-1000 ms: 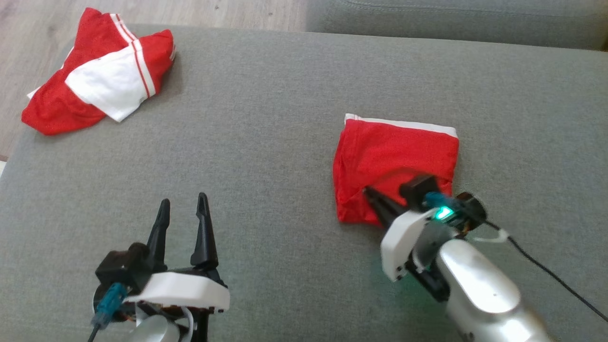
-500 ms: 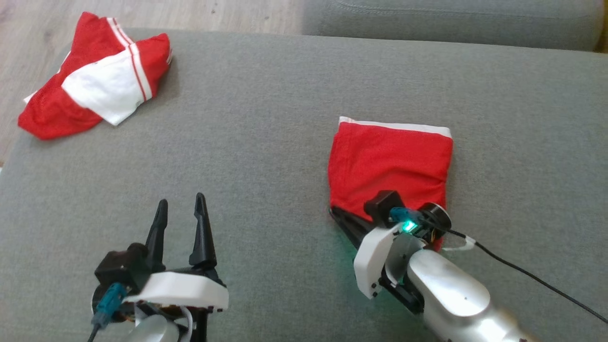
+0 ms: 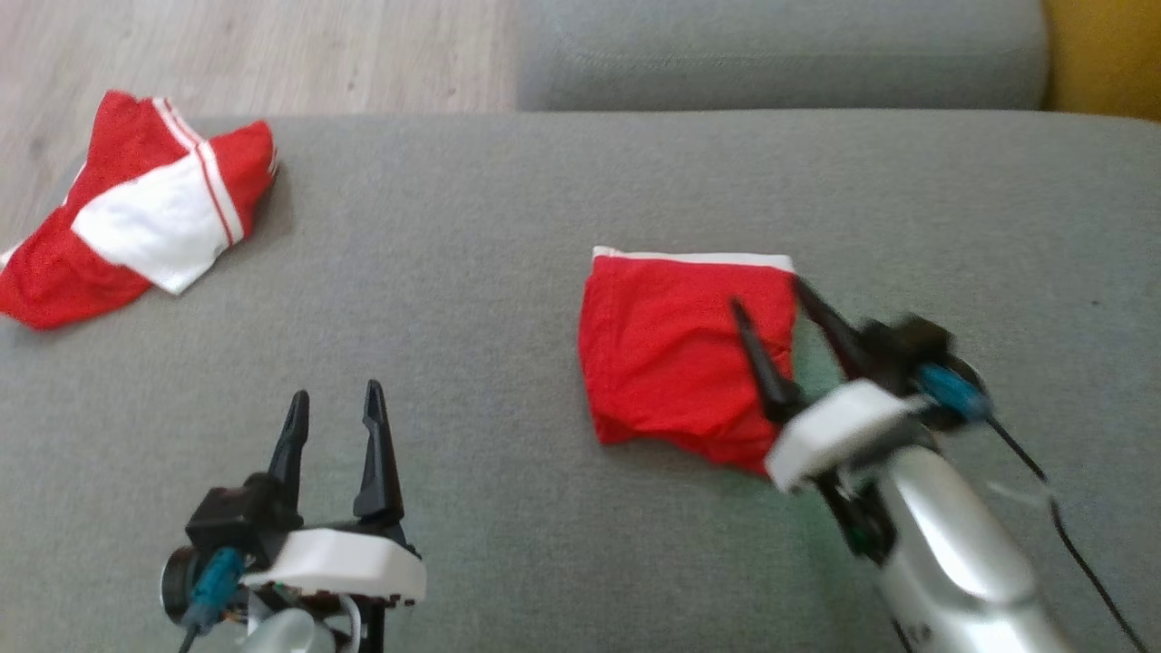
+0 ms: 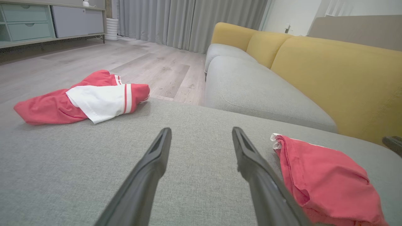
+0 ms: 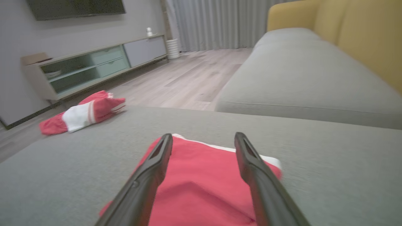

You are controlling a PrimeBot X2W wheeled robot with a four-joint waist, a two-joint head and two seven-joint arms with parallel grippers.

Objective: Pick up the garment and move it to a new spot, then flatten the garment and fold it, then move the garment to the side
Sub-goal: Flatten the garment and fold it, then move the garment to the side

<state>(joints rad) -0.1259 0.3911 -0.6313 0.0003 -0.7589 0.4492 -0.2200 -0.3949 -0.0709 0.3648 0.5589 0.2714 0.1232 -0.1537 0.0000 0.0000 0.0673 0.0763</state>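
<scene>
The folded red garment (image 3: 676, 354) with a white band along its far edge lies flat on the grey cushion (image 3: 490, 272), right of centre. My right gripper (image 3: 766, 293) hovers open over the garment's right part, its fingers astride the right edge and nothing between them. In the right wrist view the garment (image 5: 201, 182) lies under the spread right gripper (image 5: 203, 135). My left gripper (image 3: 335, 392) stands open at the lower left, well away from the cloth. In the left wrist view the left gripper (image 4: 201, 129) points over bare cushion, the garment (image 4: 326, 179) to its right.
A crumpled red and white garment (image 3: 136, 227) lies at the cushion's far left edge, beside the wood floor (image 3: 272, 54). A grey sofa seat (image 3: 780, 54) with a yellow backrest (image 4: 339, 72) lies beyond. A black cable (image 3: 1079, 553) trails from my right wrist.
My right gripper has opened, let go of the garment's near corner, and swung up to the garment's right edge. The head camera has shifted. The left gripper stays put.
</scene>
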